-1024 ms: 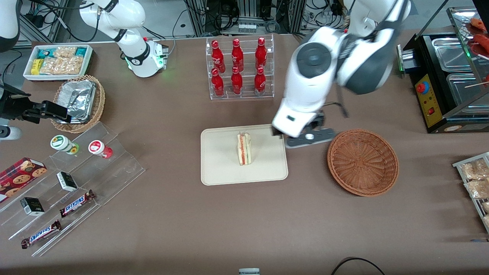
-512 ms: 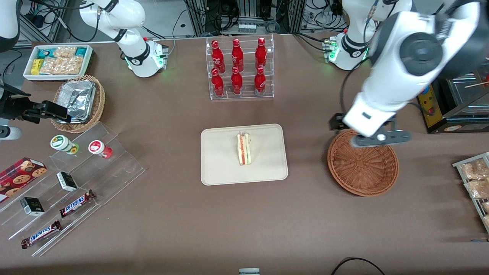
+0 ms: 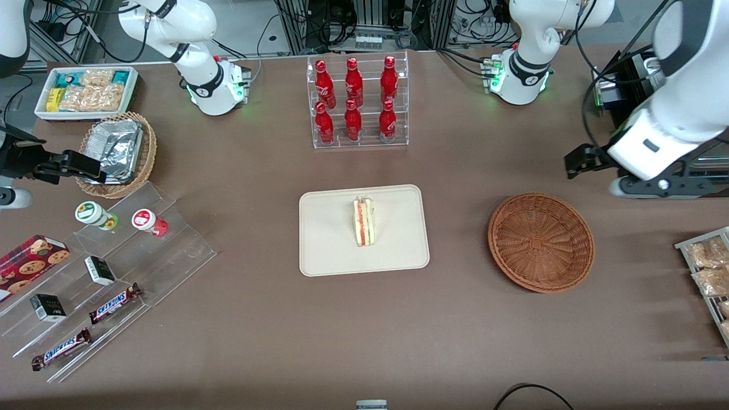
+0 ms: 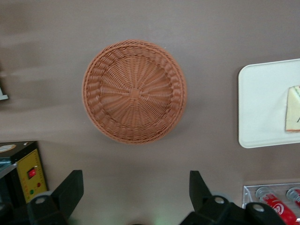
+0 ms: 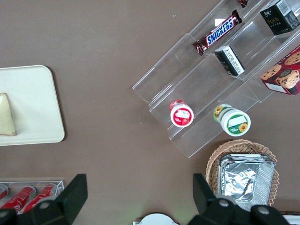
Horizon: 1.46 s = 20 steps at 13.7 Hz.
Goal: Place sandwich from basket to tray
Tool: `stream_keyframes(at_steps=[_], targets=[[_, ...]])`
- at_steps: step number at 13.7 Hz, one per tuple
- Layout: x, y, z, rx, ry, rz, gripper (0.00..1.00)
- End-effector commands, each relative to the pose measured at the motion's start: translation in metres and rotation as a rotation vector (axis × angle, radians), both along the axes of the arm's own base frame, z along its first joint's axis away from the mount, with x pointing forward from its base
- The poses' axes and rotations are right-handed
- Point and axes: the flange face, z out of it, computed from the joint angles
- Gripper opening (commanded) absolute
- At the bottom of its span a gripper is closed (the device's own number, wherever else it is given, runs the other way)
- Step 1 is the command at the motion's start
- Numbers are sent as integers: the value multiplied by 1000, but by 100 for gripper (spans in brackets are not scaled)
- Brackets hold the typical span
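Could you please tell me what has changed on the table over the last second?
The left arm's gripper, open and empty, swung from the edge of the flat cream-beige tray, across the round reddish-brown wicker basket, out toward the working arm's end of the table. The triangular white-bread sandwich stayed on the tray; the basket stayed empty.

Bare tabletop between tray and basket — tool apart.

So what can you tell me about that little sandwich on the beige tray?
The sandwich is a small triangular wedge of pale bread, with orange-red and green filling showing along its cut edge. It lies near the middle of the cream tray, touching nothing else. The round woven basket beside the tray holds nothing. The pincer is open and hangs well away from the sandwich, above the bare table by the basket.
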Motion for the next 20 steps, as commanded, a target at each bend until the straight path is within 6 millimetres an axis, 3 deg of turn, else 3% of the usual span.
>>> stream_keyframes(at_steps=[1,5,14,18,20], targets=[[-8,17,1,-31,0,-14,99],[-9,41,6,-34,-8,-18,99],[-39,59,17,-21,-23,-2,99],[-31,66,15,-22,-29,10,99],[-24,66,26,-21,-47,10,99]])
